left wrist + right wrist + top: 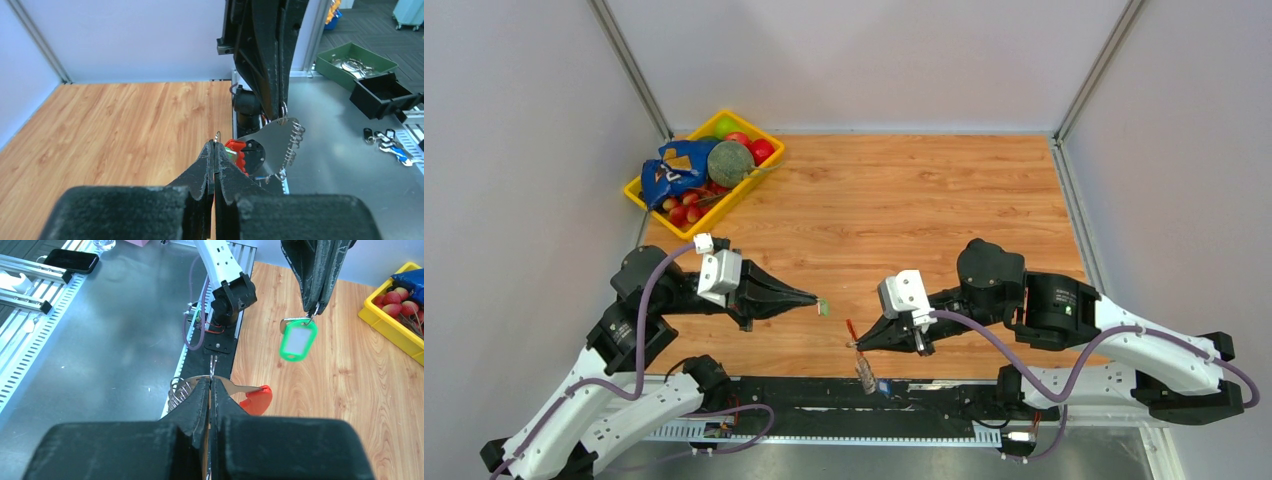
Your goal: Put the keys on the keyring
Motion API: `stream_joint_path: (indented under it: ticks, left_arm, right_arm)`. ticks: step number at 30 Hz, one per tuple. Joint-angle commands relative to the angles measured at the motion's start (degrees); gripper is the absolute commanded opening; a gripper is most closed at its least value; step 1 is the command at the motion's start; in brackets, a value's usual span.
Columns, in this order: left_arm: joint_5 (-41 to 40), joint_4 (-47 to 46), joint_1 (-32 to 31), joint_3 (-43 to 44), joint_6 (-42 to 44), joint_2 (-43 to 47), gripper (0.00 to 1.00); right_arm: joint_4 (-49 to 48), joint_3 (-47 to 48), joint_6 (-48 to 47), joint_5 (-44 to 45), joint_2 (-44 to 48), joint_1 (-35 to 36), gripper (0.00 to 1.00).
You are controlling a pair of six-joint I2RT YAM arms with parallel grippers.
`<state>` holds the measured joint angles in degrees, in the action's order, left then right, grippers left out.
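Note:
My left gripper (816,301) is shut on the small metal loop of the green key (824,308) and holds it above the wooden table. In the right wrist view the green key (298,340) hangs below the left fingertips (311,300). My right gripper (857,345) is shut on the keyring (862,366), just right of and below the green key. The keyring's red curved piece (256,399) and silvery coil (179,389) stick out on either side of my shut jaws. The silvery coil hangs at the keyring's lower end. In the left wrist view the red piece (237,151) lies just beyond my shut left gripper (215,145).
A yellow bin (646,196) with small red balls, a grey-green ball and a blue bag stands at the back left. Pale walls close in the table on three sides. The metal bench and black rail (804,400) run along the near edge by the arm bases.

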<state>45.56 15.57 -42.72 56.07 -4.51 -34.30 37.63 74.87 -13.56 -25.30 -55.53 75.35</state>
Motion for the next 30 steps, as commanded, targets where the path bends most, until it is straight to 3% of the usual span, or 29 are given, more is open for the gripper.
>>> stream_joint_path:
  ticks: [1,30]
  left_arm:
    - [4.72,-0.39,0.19,0.25,3.32,-0.32,0.00]
    - [9.13,-5.95,0.09,-4.56,1.26,2.16,0.00]
  right_arm:
    - [-1.06,2.98,-0.87,-2.79,0.43,0.32,0.00]
    - [-5.81,6.45,0.99,0.82,-6.66,-2.75,0.00]
